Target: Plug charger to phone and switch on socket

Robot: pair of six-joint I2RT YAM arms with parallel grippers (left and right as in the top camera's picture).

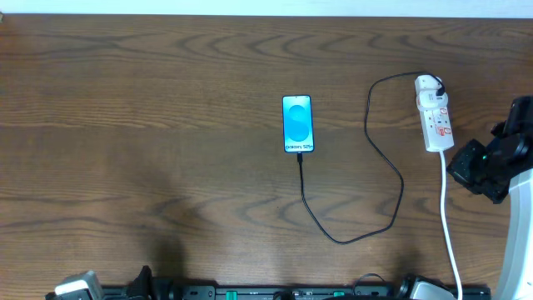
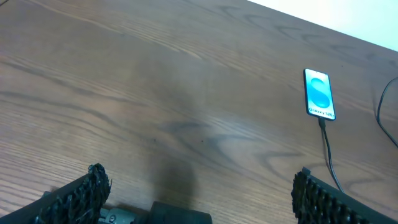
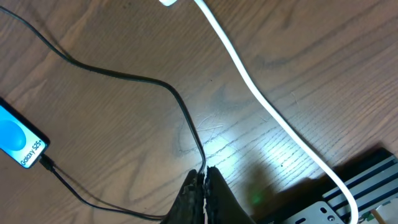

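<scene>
Fig. Overhead and wrist views. Phone (image 1: 297,123) lies mid-counter (image 1: 166,100), screen lit, w/ the charger (image 1: 391,167) connector at its lower edge, seemingly seated. The cable loops back to the socket (image 1: 436,118) at right. Right claw (image 3: 204,177) is pressed together w/ nothing in it, just beside the socket's near end, probably so the tip can poke a switch (image 1: 440,127). Left claw (image 2: 200,186) is spread wide and empty, well apart from the phone.
</scene>
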